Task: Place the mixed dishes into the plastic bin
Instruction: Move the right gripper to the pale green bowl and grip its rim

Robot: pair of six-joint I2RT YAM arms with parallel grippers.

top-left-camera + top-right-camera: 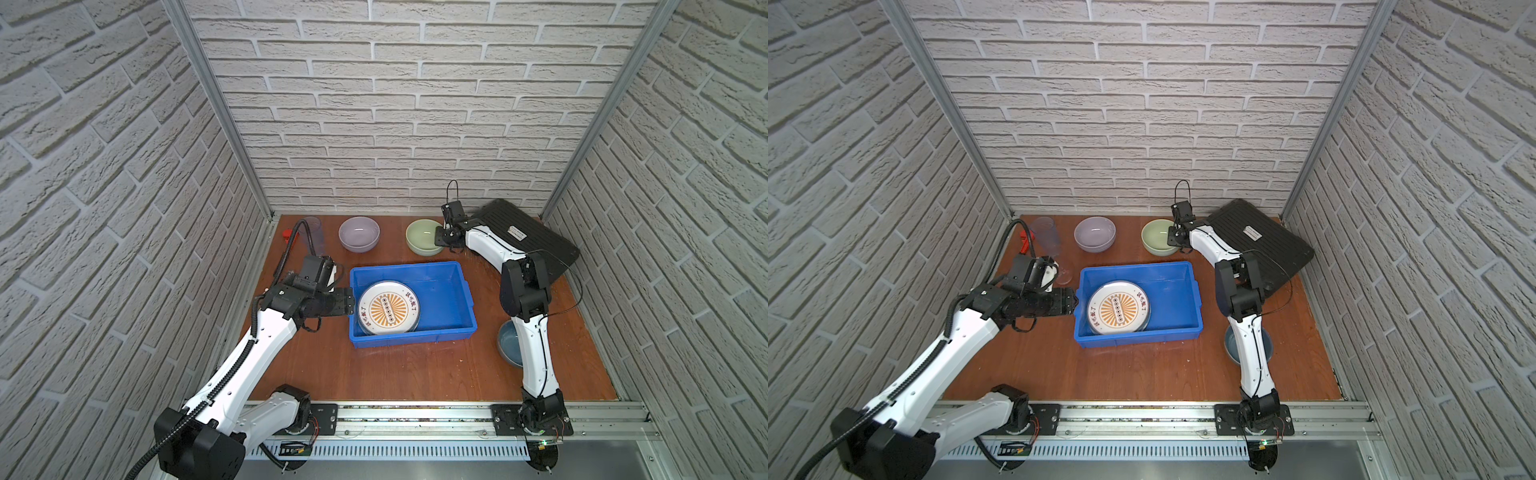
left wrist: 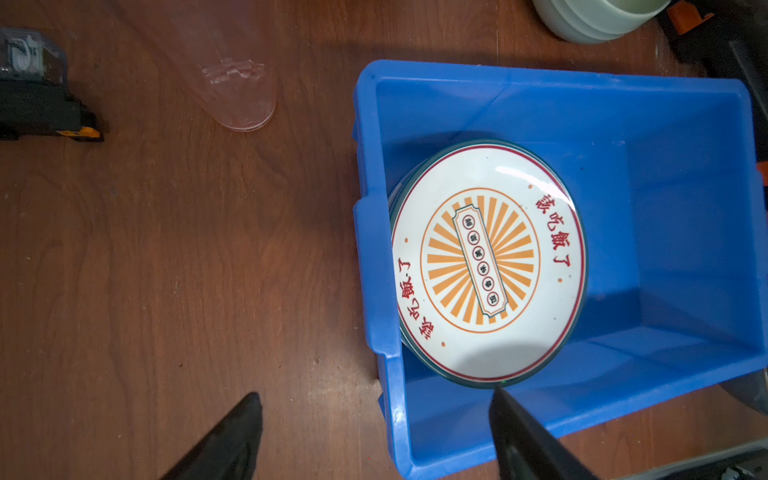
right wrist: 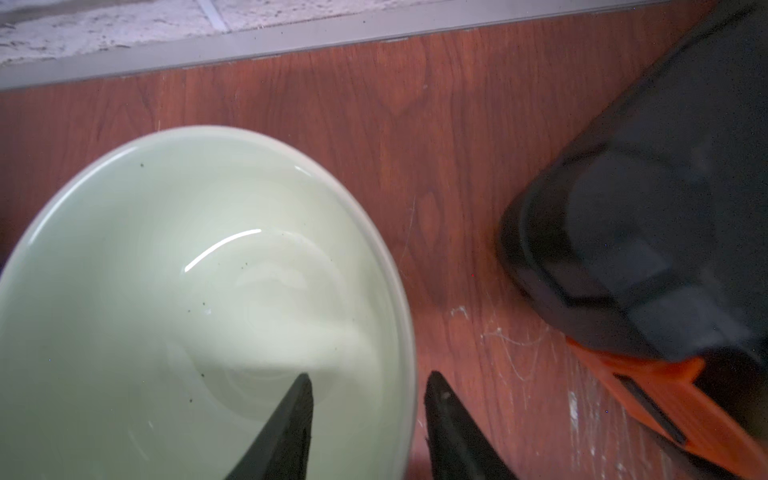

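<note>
Brick-patterned walls [image 1: 395, 104] close in a brown wooden table [image 1: 415, 374] on three sides. Near its middle sits the bright blue plastic bin [image 1: 442, 291]. Inside it, against the left short wall, the orange sunburst plate [image 1: 388, 307] lies face up. In the left wrist view another rim peeps out from under that plate [image 2: 486, 266].

The left tool [image 1: 351, 302] hovers at that same short wall, jaws spread wide and holding nothing. In the left wrist view one finger [image 2: 232, 440] hangs over bare table outside the bin. The other finger [image 2: 532, 436] hangs over the inside, its tip right at the plate's edge; I cannot tell whether it touches.

Along the back, all outside the bin, stand a red pipe wrench [image 1: 286, 235], a clear tumbler [image 1: 313, 235], the lilac bowl [image 1: 359, 234] and the pale green bowl [image 1: 422, 237].

The right tool [image 1: 440, 241] is down at the pale green bowl's right rim. The right wrist view shows one finger [image 3: 286, 424] inside the bowl [image 3: 187, 291] and the other [image 3: 453, 428] outside. The jaws are partly apart, with a gap between the inner finger and the wall, so the bowl is not clamped.

A black tool case [image 1: 523, 237] with an orange latch [image 3: 648, 382] lies at the back right, just beside that bowl. The blue-grey bowl [image 1: 508, 343] sits on the table to the right of the bin, partly hidden by the right arm.
</note>
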